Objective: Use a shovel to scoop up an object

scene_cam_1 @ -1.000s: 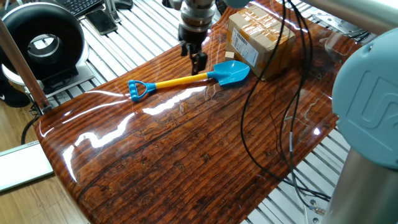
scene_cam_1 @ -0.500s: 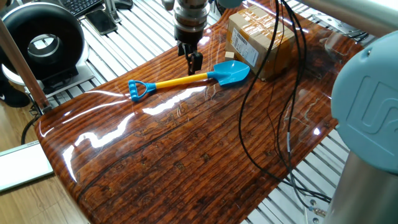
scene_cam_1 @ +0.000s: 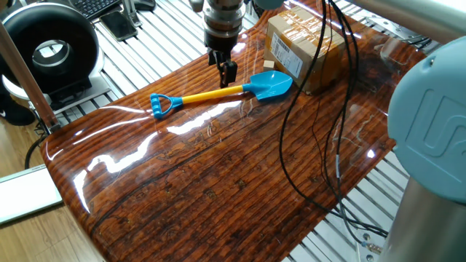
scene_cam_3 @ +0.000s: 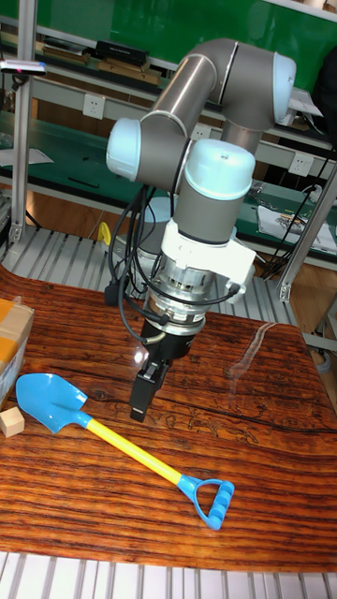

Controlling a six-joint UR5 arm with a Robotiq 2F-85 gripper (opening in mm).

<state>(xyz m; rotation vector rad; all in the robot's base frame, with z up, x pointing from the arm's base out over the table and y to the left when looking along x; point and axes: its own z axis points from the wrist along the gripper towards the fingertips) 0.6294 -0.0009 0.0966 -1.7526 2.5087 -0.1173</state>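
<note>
Cardboard box (scene_cam_3: 13,339) cut off at frame edge. Claw (scene_cam_3: 143,393) wide open, grasping nothing. Shovel (scene_cam_3: 117,440), blue blade, yellow shaft, flat just below claw; tan cube (scene_cam_3: 11,421) touching blade tip.

The cardboard box (scene_cam_3: 13,339) is cut off at the tall view's left edge; the cube (scene_cam_1: 268,65) is tiny.
</note>
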